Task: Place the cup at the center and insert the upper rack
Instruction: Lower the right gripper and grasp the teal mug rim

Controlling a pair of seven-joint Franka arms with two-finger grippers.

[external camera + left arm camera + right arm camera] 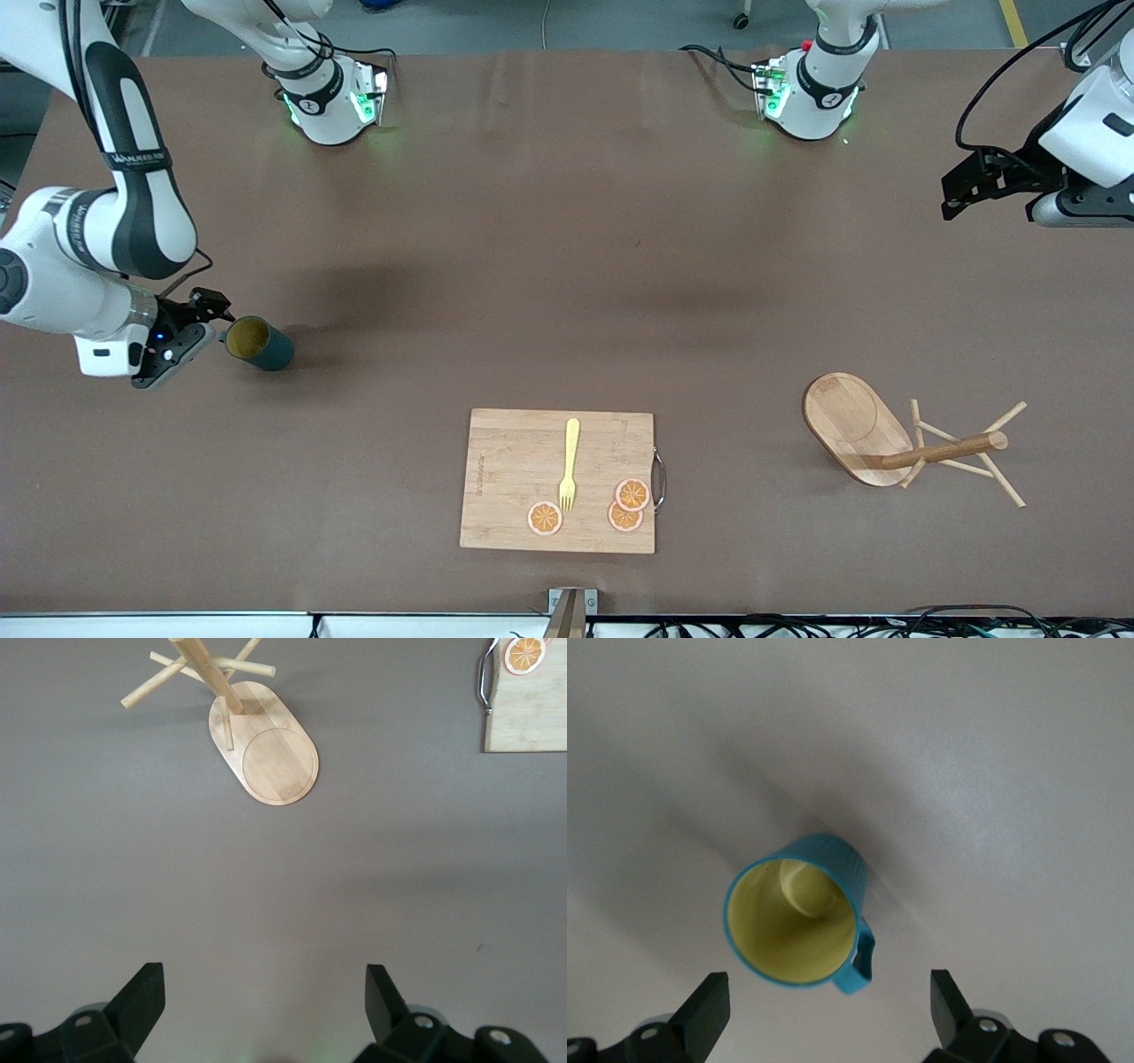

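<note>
Brown worktop [567, 266] is filling the front view, with both arm bases standing along its top edge. Toward the right arm's end, the cup [259, 343] is standing upright, its yellowish mouth facing up, and the right gripper [197, 323] is hanging just beside it with its jaws spread and holding nothing. Near the edge closest to the front camera, a cutting board [514, 461] is carrying a yellow fork [570, 463] and 3 orange slices [632, 494]. Toward the left arm's end, the upper rack [886, 441] is standing upright, oval base flat on the worktop and post and pegs pointing up. The left gripper [961, 197] is hovering over bare worktop at that end, well apart from the rack.

Left wrist view now: the left gripper's fingers [142, 997] are standing wide apart over bare brown surface, with the upright rack [266, 749] and a corner of the board [532, 709] further off.

Right wrist view: the dark fingers [709, 1005] are sitting open short of the teal cup [799, 917], not touching it, its handle showing at the rim.
</note>
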